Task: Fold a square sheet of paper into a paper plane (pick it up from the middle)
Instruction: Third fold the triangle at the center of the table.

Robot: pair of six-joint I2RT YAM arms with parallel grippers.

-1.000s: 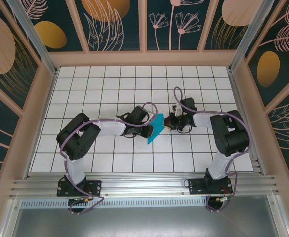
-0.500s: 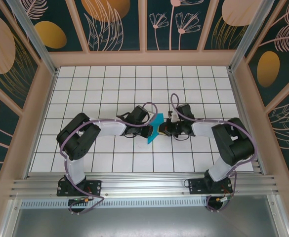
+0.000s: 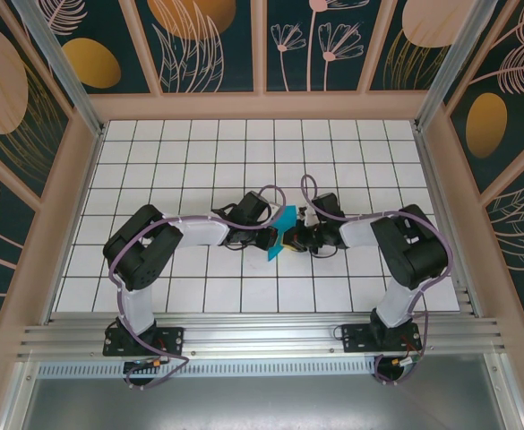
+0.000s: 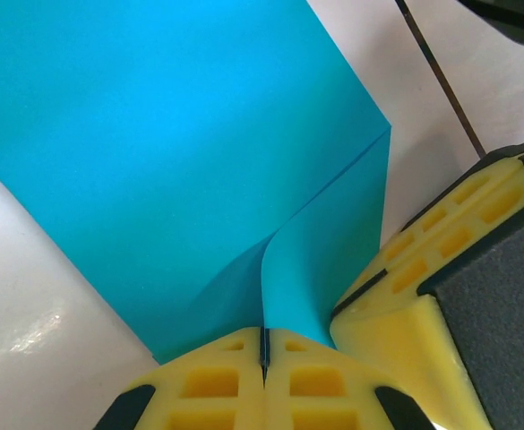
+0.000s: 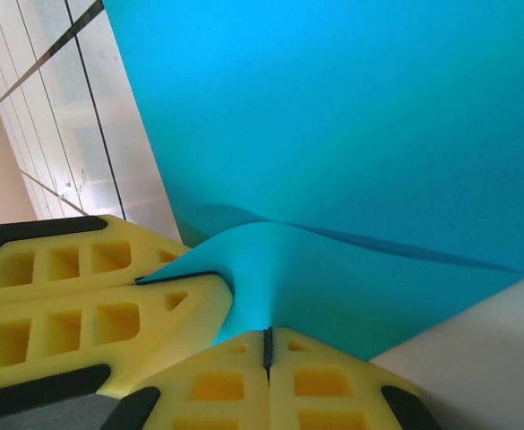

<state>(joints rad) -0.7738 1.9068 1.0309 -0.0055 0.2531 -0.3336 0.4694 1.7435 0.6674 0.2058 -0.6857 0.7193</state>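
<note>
Left wrist view has the left gripper (image 4: 263,360) clamped tight: its two yellow pads meet flat, pinching a raised ridge of the paper (image 4: 181,134). From that seam the teal sheet curls up and spreads away flat, with one crease running to a far corner. In the right wrist view the right gripper (image 5: 267,345) is likewise closed, but empty, its tips pressing on the folded flap of the same sheet, and the other gripper's yellow fingers press against its own at the lower left. From above, the two grippers meet head to head near the middle of the table (image 3: 199,161), left arm reaching from the left, right arm from the right, with the paper showing as a slanted teal sliver between them. Whether its near edge touches the surface I cannot tell. The table is white tile with dark grid lines. At its near edge an aluminium rail (image 3: 262,336) carries both arm bases. Around it stand walls (image 3: 208,45) of dark teal panels with peach and gold plant motifs, set in pale peach frames.
</note>
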